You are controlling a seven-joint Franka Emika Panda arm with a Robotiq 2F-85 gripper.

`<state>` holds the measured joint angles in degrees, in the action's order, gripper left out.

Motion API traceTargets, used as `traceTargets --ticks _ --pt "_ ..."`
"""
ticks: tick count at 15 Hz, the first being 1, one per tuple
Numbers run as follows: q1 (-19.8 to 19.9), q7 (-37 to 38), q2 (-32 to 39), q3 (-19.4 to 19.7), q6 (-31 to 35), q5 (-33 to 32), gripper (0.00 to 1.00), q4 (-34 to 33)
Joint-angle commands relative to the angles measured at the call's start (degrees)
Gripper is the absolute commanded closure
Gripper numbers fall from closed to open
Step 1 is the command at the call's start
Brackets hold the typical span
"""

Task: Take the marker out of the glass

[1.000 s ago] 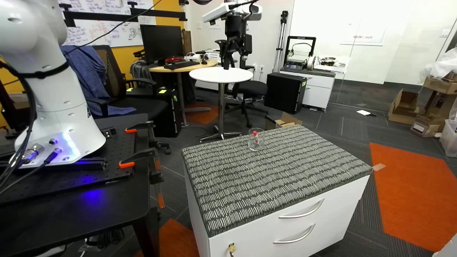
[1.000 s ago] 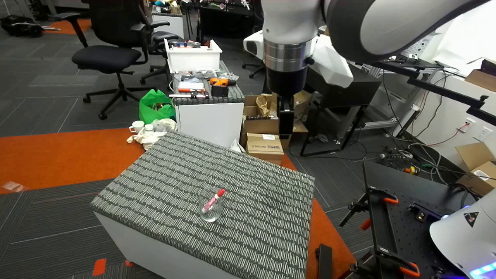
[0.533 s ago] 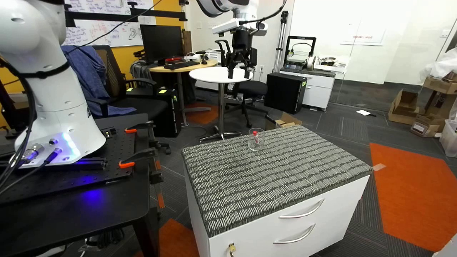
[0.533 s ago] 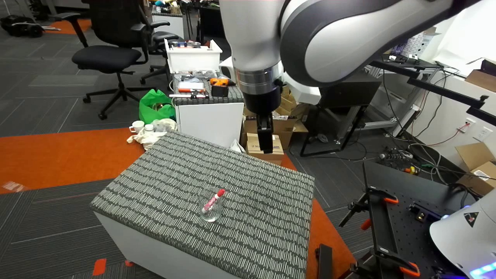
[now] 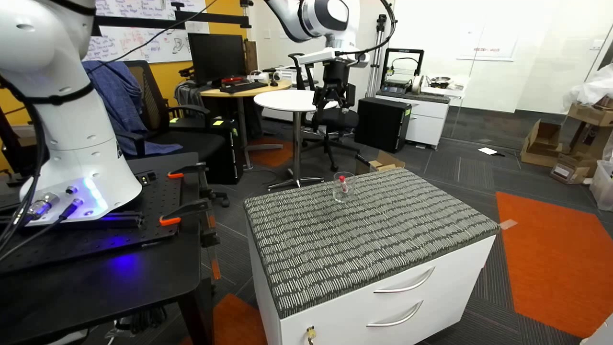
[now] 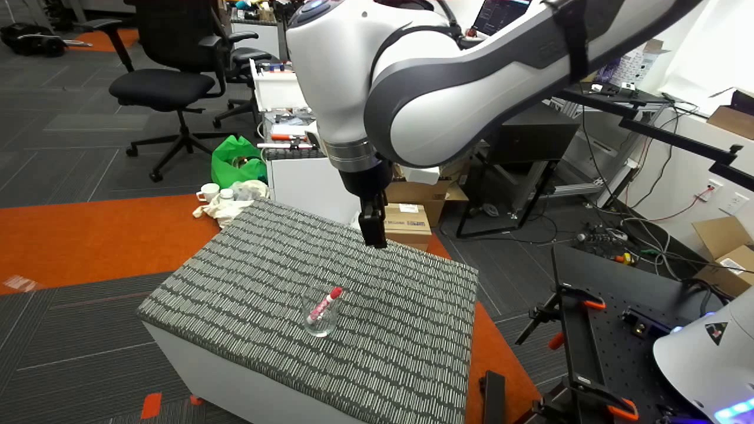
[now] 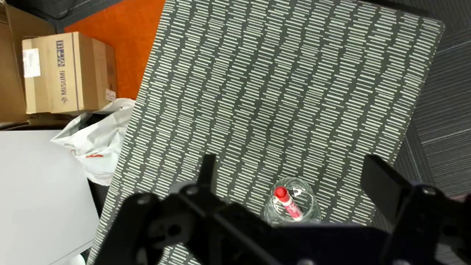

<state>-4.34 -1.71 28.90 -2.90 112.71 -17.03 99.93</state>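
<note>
The marker (image 7: 288, 203) is inside the glass (image 7: 308, 208), leaning, red end up; in the wrist view the two show low in the frame, a little right of centre. Whether the red end clears the rim I can't quite make out. The end effector (image 7: 289, 173) has its jaws spread wide, gripping nothing. In an exterior view it hangs to the upper right of the glass, well apart from it, its tip showing against the upper edge of the desk (image 6: 235, 265).

I'd call this the approach, with the grasp not yet begun. What's wanted next, I think, is a move across toward the lower left of that frame until the jaws straddle the red end, and then a careful drop. Since the marker leans, they should probably line up on its top, keep off the rim, close there, and draw it straight up so the glass doesn't tip.
</note>
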Motion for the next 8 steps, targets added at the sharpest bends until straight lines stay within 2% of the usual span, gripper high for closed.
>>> traceTargets --ticks 1,2,3,8 --pt "-1.30 0.44 4.69 1.33 -2.64 -0.51 0.00 -6.03" --pt "-1.35 0.01 5.23 1.38 -3.18 -0.40 0.00 -6.63" --pt "-0.73 -0.25 3.33 1.06 -0.21 0.36 0.00 -3.26" --pt "-0.91 -0.26 5.03 1.22 -0.77 0.36 0.00 -5.15"
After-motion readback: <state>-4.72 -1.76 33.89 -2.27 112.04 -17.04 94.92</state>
